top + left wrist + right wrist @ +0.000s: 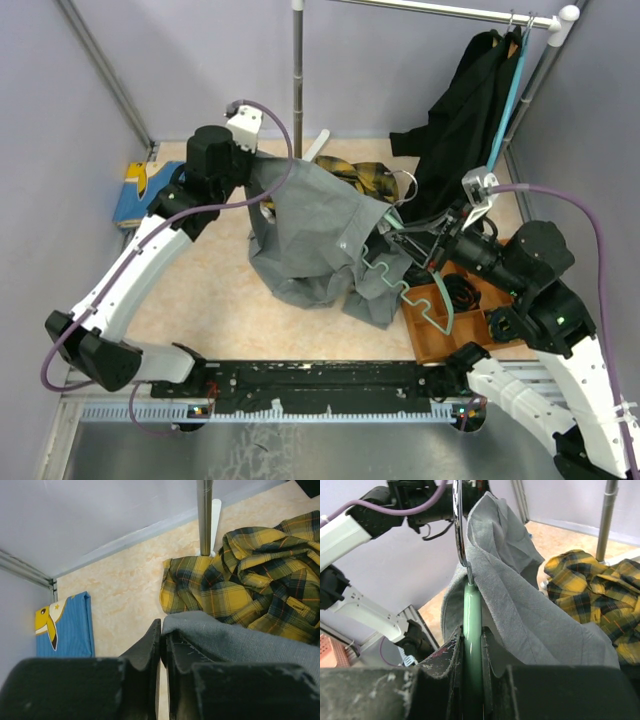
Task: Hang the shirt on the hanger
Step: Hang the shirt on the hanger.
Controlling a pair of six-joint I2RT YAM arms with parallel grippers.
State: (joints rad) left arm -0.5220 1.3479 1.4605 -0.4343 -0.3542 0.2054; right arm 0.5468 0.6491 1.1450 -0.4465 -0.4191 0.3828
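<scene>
- Shirt [310,230]: grey, soft and limp. It hangs in folds near the middle of the table and its lower part is heaped on the tabletop. It looks light, but it will sag and swing, and it cannot be pushed, only pulled or draped.
- Left gripper [252,165] has its jaws clamped on an upper edge of the shirt at about 10 o'clock of the heap. The left wrist view shows the cloth pinched between the fingers [154,645]. I judge that thin woven cloth like this can slip from a small pinch, so a fold or seam near the collar gives the safer hold.
- Hanger [405,292]: pale green plastic with a wavy lower bar, stiff and light. It is held up at 4 o'clock of the shirt with one end under the cloth. In the right wrist view the grey cloth drapes over it beside the metal hook [459,530].
- Right gripper [400,238] has its jaws closed on one arm of the hanger, just below the hook. The smooth plastic may twist in the jaws if the cloth drags, so holding near the hook looks sound.
- The hanger's thin arms could snag inside the collar or a sleeve. The shoulder seam should be eased over the arm, not tugged.
- Plaid shirt [365,180] lies at 1 o'clock of the grey one and close enough to catch.
</scene>
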